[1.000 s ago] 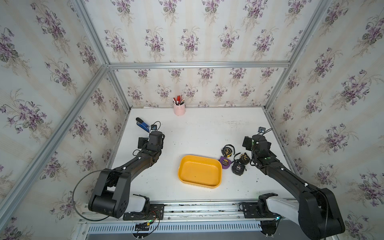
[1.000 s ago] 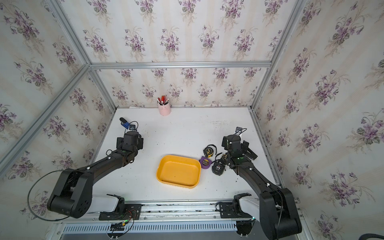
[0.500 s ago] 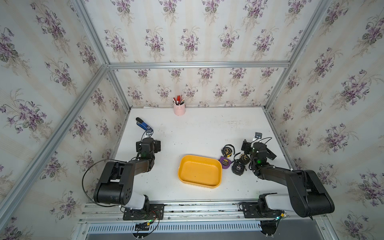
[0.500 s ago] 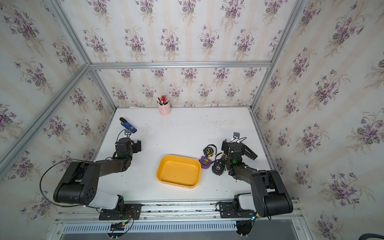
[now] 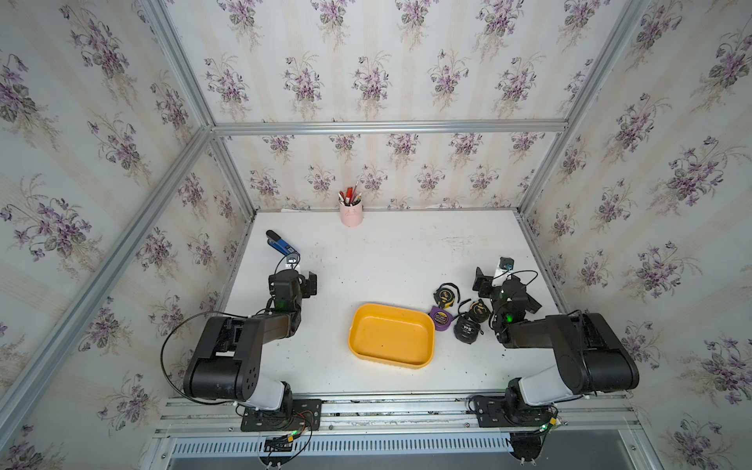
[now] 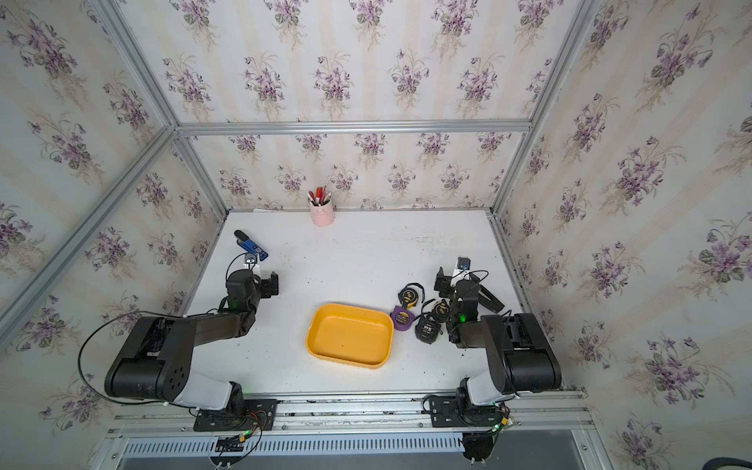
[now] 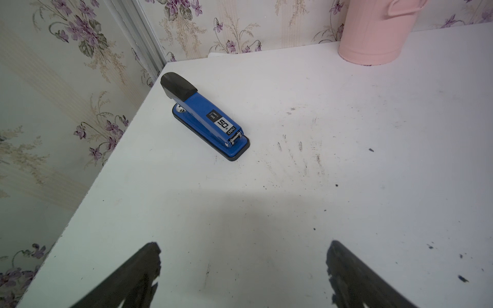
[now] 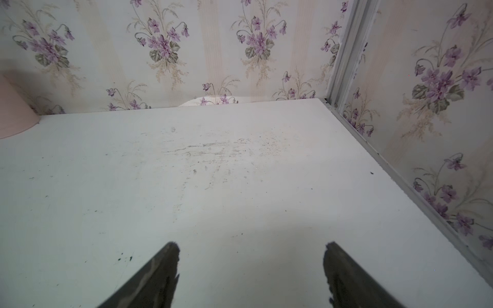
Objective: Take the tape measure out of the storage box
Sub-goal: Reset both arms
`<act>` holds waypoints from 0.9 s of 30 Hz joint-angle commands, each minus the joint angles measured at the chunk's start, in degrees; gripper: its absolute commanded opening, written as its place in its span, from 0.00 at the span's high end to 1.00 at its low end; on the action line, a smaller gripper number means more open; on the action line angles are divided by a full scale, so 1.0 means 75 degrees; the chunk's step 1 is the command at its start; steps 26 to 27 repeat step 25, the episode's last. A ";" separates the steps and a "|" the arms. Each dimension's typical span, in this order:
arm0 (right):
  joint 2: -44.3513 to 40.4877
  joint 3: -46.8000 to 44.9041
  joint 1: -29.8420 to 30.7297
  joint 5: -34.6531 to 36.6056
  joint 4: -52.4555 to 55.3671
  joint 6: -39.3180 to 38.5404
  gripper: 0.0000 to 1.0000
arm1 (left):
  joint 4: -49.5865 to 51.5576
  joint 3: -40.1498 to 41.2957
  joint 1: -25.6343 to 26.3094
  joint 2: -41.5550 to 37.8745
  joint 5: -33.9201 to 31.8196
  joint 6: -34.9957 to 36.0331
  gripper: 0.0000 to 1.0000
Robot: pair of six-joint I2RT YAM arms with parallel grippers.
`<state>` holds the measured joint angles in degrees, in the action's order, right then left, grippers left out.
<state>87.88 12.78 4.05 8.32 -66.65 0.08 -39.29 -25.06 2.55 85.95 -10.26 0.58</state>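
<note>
Tape measures (image 5: 467, 329), four: clustered on the table (image 5: 386, 252) just beside the storage box (image 5: 390, 339), which lies empty; removal judged complete. Right gripper (image 8: 251, 244): jaws apart, empty, near the cluster; any parking move should steer clear of it. Left gripper (image 7: 243, 245): jaws wide, empty, facing a blue stapler (image 7: 205, 117).

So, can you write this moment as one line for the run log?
storage box: empty | tape measures: four on table beside box | left fingers: open, empty | right fingers: open, empty
</note>
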 commanded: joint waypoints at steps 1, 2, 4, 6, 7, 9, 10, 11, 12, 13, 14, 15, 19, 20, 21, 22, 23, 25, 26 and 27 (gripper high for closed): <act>-0.0114 -0.0147 -0.0001 -0.0001 -0.0815 0.0045 0.17 | -0.0170 -0.0034 -0.0011 -0.0022 0.0065 -0.0031 0.00; 0.0045 -0.0058 -0.0009 0.0098 -0.1061 0.0046 0.17 | -0.0176 -0.0032 -0.0011 -0.0023 0.0073 -0.0030 0.00; -0.0026 -0.0002 -0.0004 0.0102 -0.0675 0.0081 0.17 | -0.0165 -0.0033 -0.0011 -0.0024 0.0073 -0.0031 0.00; 0.0104 -0.0128 -0.0002 0.0110 -0.1332 0.0036 0.00 | -0.0176 -0.0027 -0.0011 -0.0026 0.0073 -0.0034 0.00; 0.0030 -0.0093 0.0010 0.0100 -0.1017 0.0040 0.00 | -0.0167 -0.0031 -0.0012 -0.0019 0.0068 -0.0037 0.00; 0.0044 -0.0055 -0.0004 0.0053 -0.0967 0.0043 0.00 | -0.0164 -0.0026 -0.0011 -0.0018 0.0068 -0.0039 0.00; 0.0055 -0.0099 0.0004 0.0063 -0.1106 0.0036 0.00 | -0.0170 -0.0031 -0.0011 -0.0018 0.0067 -0.0041 0.00; 0.0005 -0.0049 0.0006 0.0063 -0.0886 0.0047 0.00 | -0.0170 -0.0031 -0.0011 -0.0014 0.0068 -0.0032 0.00; -0.0020 -0.0037 0.0005 0.0057 -0.0840 0.0048 0.00 | -0.0176 -0.0030 -0.0011 -0.0023 0.0067 -0.0036 0.00; 0.0037 -0.0071 -0.0001 0.0051 -0.0978 0.0037 0.00 | -0.0164 -0.0039 -0.0011 -0.0022 0.0067 -0.0039 0.00; 0.0045 -0.0055 0.0002 0.0051 -0.0980 0.0040 0.00 | -0.0164 -0.0030 -0.0011 -0.0021 0.0069 -0.0033 0.00; 0.0020 -0.0025 0.0006 0.0056 -0.0885 0.0040 0.00 | -0.0164 -0.0035 -0.0011 -0.0022 0.0067 -0.0037 0.00; 0.0075 -0.0005 0.0000 0.0050 -0.0877 0.0037 0.00 | -0.0163 -0.0034 -0.0011 -0.0014 0.0067 -0.0030 0.00; 0.0073 0.0007 -0.0001 0.0051 -0.0863 0.0042 0.00 | -0.0164 -0.0044 -0.0011 -0.0021 0.0068 -0.0042 0.00; 0.0092 0.0015 -0.0004 0.0031 -0.0867 0.0048 0.00 | -0.0164 -0.0045 -0.0012 -0.0019 0.0070 -0.0028 0.00; 0.0062 -0.0009 -0.0002 0.0038 -0.0880 0.0048 0.00 | -0.0164 -0.0040 -0.0013 -0.0020 0.0067 -0.0032 0.00; 0.0029 -0.0025 -0.0002 0.0032 -0.0864 0.0048 0.00 | -0.0164 -0.0041 -0.0011 -0.0016 0.0067 -0.0030 0.00; 0.0025 -0.0036 -0.0002 0.0039 -0.0904 0.0050 0.00 | -0.0161 -0.0031 -0.0006 -0.0037 0.0067 -0.0033 0.00; 0.0025 -0.0036 -0.0002 0.0039 -0.0904 0.0050 0.00 | -0.0161 -0.0031 -0.0006 -0.0037 0.0067 -0.0033 0.00; 0.0025 -0.0036 -0.0002 0.0039 -0.0904 0.0050 0.00 | -0.0161 -0.0031 -0.0006 -0.0037 0.0067 -0.0033 0.00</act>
